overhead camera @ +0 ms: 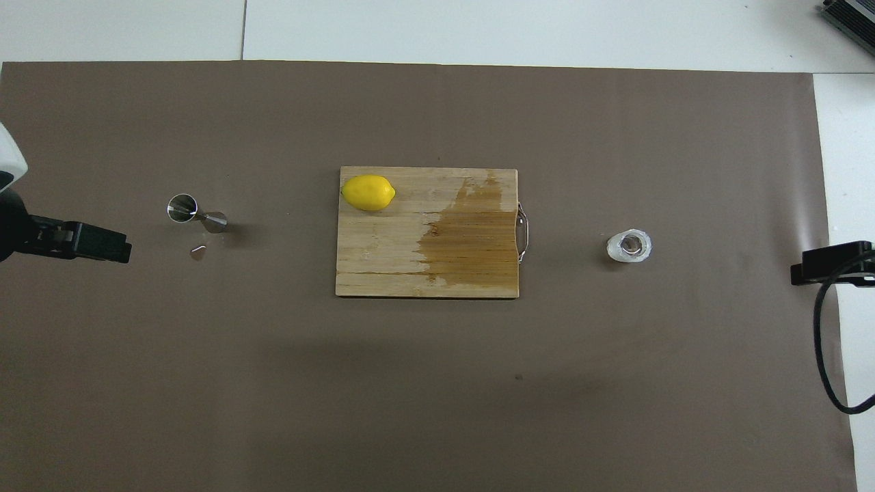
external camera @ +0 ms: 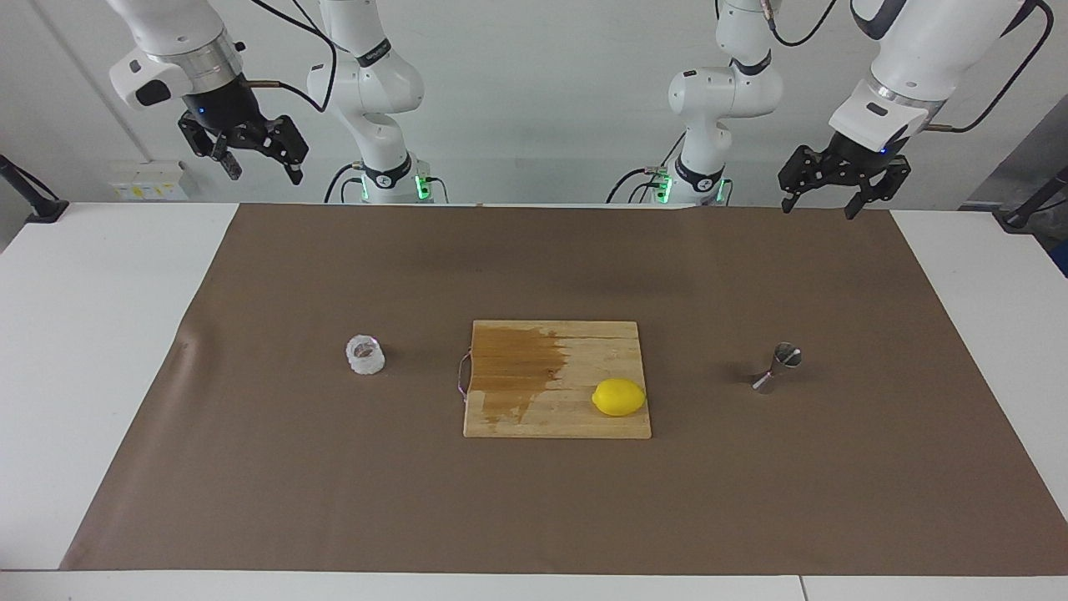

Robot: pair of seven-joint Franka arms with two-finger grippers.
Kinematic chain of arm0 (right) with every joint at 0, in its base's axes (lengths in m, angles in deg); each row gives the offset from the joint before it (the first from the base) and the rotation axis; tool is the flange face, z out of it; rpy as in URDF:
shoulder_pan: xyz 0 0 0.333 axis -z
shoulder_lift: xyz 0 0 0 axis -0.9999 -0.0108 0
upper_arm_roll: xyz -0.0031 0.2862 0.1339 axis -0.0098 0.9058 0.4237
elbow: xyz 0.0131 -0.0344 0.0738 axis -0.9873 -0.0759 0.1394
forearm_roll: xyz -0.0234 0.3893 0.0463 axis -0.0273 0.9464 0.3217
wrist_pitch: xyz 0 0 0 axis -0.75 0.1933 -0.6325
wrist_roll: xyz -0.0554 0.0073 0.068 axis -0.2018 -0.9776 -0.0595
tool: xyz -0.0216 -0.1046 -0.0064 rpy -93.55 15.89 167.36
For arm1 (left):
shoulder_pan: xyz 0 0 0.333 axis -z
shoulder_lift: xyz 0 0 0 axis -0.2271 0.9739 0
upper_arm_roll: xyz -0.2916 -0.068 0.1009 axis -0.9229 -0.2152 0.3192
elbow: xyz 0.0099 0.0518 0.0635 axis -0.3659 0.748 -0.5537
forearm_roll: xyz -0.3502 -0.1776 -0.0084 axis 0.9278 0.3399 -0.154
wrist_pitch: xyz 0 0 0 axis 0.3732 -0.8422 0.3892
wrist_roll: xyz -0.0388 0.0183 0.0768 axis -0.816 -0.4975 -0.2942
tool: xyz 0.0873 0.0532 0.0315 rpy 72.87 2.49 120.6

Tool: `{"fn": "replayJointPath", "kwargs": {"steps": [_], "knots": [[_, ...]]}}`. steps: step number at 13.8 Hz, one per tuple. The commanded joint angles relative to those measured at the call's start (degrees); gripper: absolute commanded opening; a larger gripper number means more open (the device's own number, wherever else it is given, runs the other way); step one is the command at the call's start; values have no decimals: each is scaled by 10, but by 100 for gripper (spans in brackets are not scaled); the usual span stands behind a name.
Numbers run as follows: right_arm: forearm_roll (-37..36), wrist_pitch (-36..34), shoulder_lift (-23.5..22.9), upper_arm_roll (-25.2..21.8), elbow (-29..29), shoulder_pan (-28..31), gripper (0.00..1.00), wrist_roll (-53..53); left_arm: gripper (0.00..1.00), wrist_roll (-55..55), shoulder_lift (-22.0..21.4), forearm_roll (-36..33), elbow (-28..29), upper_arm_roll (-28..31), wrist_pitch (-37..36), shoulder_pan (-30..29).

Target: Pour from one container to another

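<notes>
Well, both arms wait raised at the robots' end of the table: the left gripper and the right gripper each hang with fingers spread, holding nothing. The textured glass cup stands upright on the brown mat toward the right arm's end, w/ the steel jigger toward the left arm's end, prob. upright. Between them lies a wooden cutting board, part stained dark, w/ a lemon on it.
</notes>
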Motion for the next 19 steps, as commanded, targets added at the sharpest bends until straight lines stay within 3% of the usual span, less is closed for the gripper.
{"fn": "replayJointPath", "kwargs": {"steps": [1,14,19], "knots": [[-1,-8,4,4,0,7,100,1,100,-6,2,4,-7,2,1,-2],[-1,-9,3,4,-1,7,100,1,100,27,-6,12,22,3,13,-2],[-1,-8,3,4,0,7,100,1,100,191,-16,127,62,3,61,-41]]}}
